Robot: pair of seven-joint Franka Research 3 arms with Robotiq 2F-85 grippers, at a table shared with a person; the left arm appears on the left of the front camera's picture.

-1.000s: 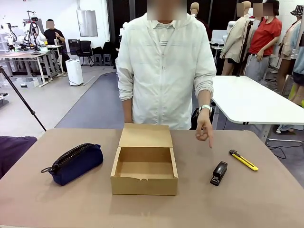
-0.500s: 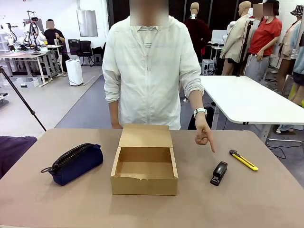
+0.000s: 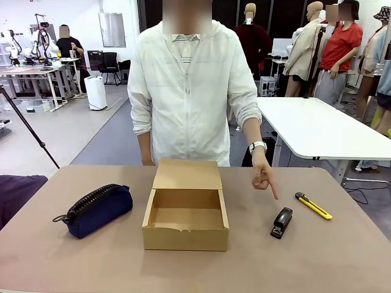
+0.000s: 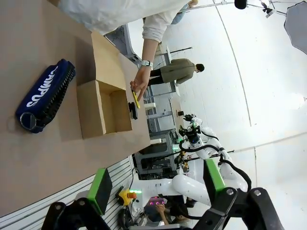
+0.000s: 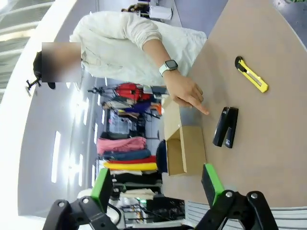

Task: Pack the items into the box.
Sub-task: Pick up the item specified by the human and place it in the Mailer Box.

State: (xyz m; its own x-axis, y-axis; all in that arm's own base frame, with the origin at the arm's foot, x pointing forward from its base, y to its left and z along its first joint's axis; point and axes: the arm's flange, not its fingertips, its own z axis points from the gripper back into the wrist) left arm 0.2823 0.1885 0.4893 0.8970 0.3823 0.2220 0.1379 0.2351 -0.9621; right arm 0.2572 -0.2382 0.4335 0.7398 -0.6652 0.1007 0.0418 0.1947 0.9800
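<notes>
Front view: the box (image 3: 185, 210) sits at the middle of the table (image 3: 317, 262), open, with its flap lid laid back toward 12 o'clock. Nothing lies inside it. The pouch (image 3: 98, 209) lies at 9 o'clock from the box, apart from it, ring end toward the near edge. The stapler (image 3: 281, 222) lies at 3 o'clock from the box, also apart. The knife (image 3: 313, 206) is at 2 o'clock from the stapler, near it. A person (image 3: 192, 91) stands at the far side; one hand (image 3: 263, 177) points down with the index finger, its tip just at 11 o'clock from the stapler and not touching it.

Left wrist view: the left gripper (image 4: 157, 184) is raised off the table, jaws spread wide, nothing between the green pads. In this picture the pouch (image 4: 45, 96) lies at 9 o'clock from the box (image 4: 103, 108).

Right wrist view: the right gripper (image 5: 156, 184) is likewise aloft, jaws wide and bare. The stapler (image 5: 226, 127) lies at 1 o'clock from it, with the box (image 5: 184, 143) just to 9 o'clock of the stapler and the pointing hand (image 5: 184, 93) above.
</notes>
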